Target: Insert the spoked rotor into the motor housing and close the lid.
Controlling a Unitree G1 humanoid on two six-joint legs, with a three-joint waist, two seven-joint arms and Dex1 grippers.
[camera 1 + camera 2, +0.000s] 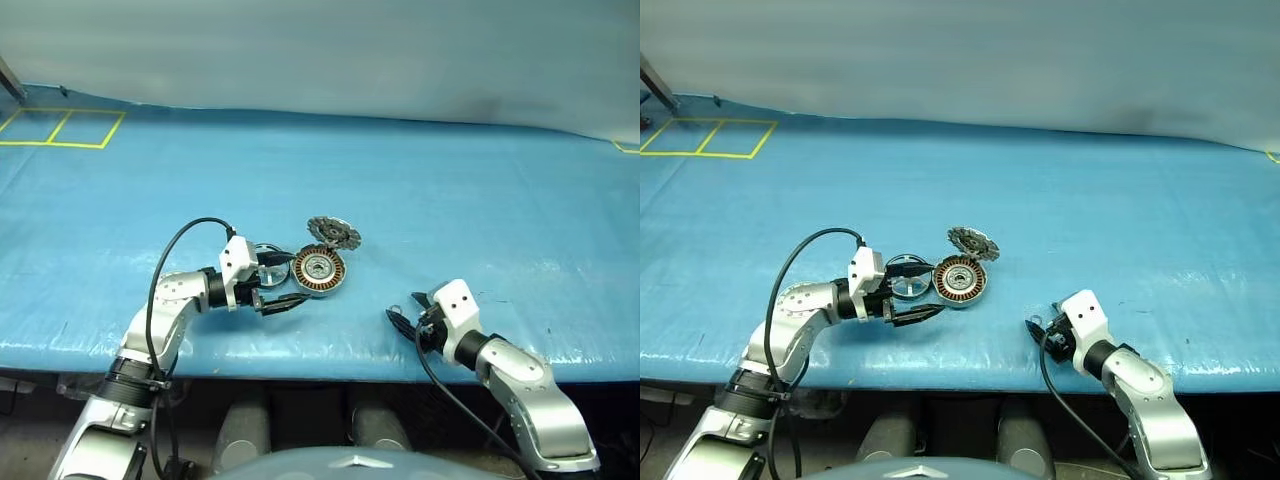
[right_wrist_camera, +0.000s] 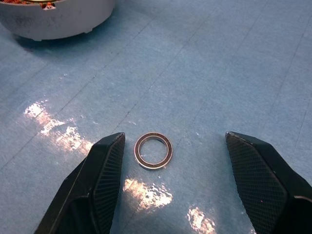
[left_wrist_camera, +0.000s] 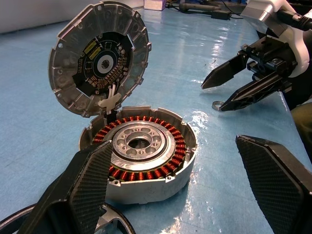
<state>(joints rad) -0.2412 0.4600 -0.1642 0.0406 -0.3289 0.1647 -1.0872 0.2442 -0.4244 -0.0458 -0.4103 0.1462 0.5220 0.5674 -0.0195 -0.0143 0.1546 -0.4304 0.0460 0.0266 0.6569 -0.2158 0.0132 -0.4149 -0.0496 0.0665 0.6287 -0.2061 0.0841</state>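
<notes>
Housing [image 1: 318, 271] on blue table [image 1: 480, 200], near front edge, copper windings exposed. Lid [image 1: 333, 233] hinged up at far edge, standing open, tilted. Rotor [image 1: 907, 280] flat on table just beside housing, robot's-left side. L gripper [image 1: 279, 281] at rotor, fingers spread wide, one over it, not clamped, pointing toward housing. R gripper [image 1: 407, 313] well apart to right, low over table, fingers spread, nothing held. Small dark ring [image 2: 153, 150] lying between R fingertips, near one finger [image 2: 105, 168].
</notes>
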